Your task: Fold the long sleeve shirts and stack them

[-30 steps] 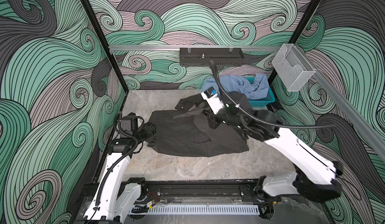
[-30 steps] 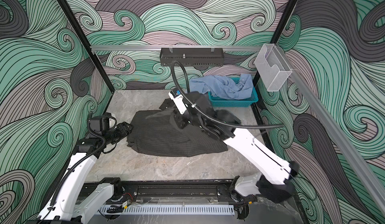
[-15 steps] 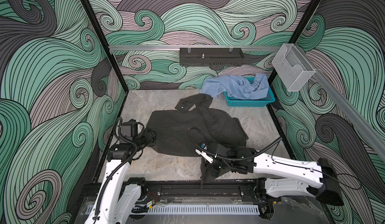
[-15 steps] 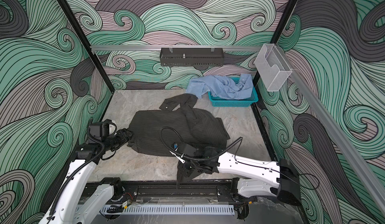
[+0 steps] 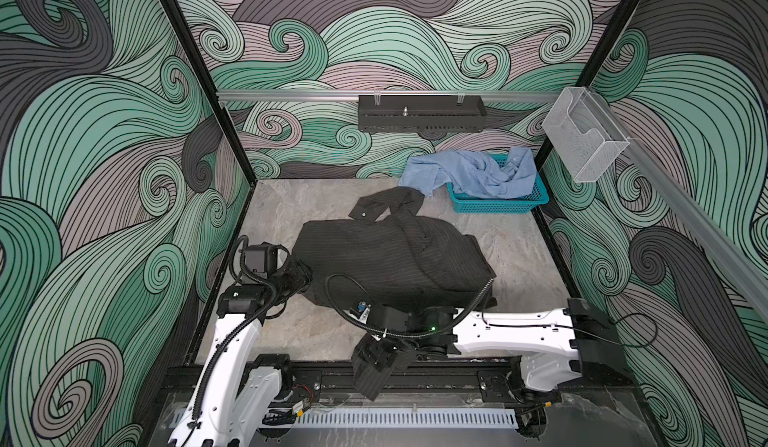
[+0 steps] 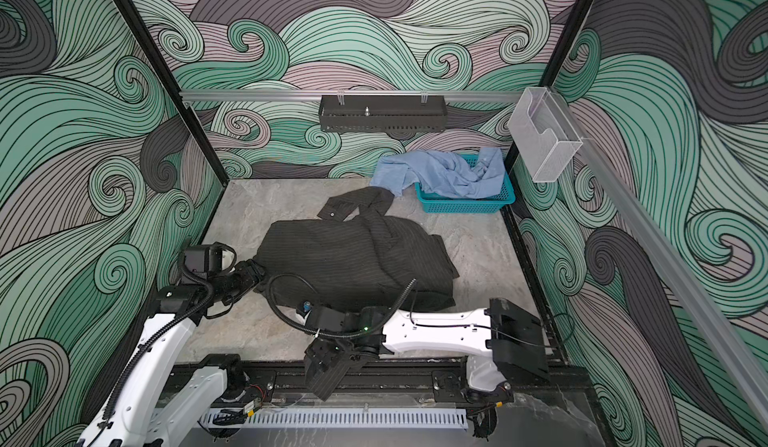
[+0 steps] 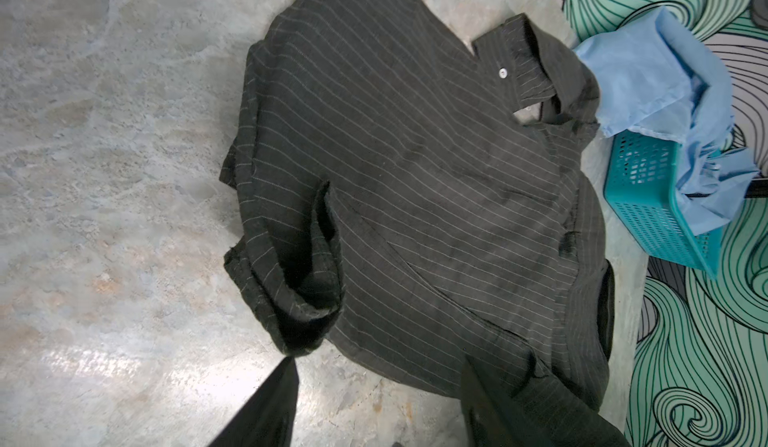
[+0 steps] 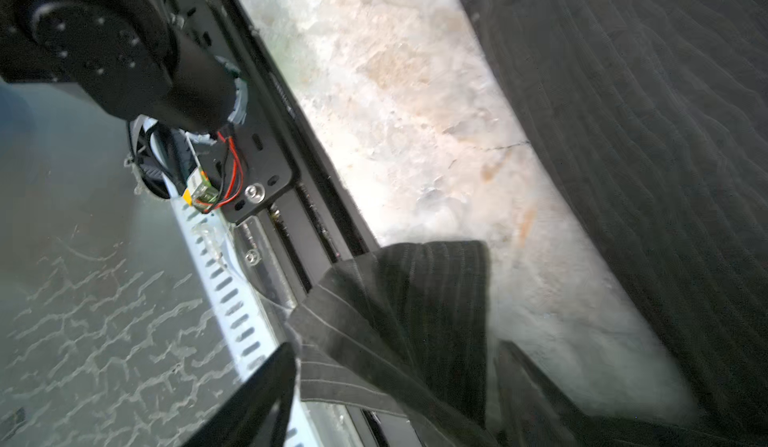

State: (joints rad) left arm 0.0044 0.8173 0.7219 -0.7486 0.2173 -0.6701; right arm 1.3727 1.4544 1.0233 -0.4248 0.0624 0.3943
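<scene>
Note charcoal pinstriped shirt lying mid-table, body bunched into a rough block, not yet a clean fold. See one sleeve drawn out toward the near edge, its end drooping over the black front rail and off the table. Reads as a stretch-out: sleeve pulled straight, clear of the body, ready to be laid back across.

Right gripper low at that same near edge, jaws spread wide, sleeve cloth lying loose between the fingers, no pinch visible. Looks like a release, leaving the sleeve draped over the edge. Worth flagging: overhang likely to drag more cloth off the table.

Left gripper at the shirt's edge nearest the left arm, jaws parted, one finger over bare table, the other over the cloth margin, gripping nothing. Probably posted there to pin or catch the hem against any tug from the sleeve side.

Far sleeve flung toward the back, buttoned cuff up, not yet dealt with.

Light blue shirt heaped in the teal basket at the back right corner, one part spilling over the rim and reaching the far sleeve. Parked there awaiting its turn, presumably; no stack begun.
</scene>
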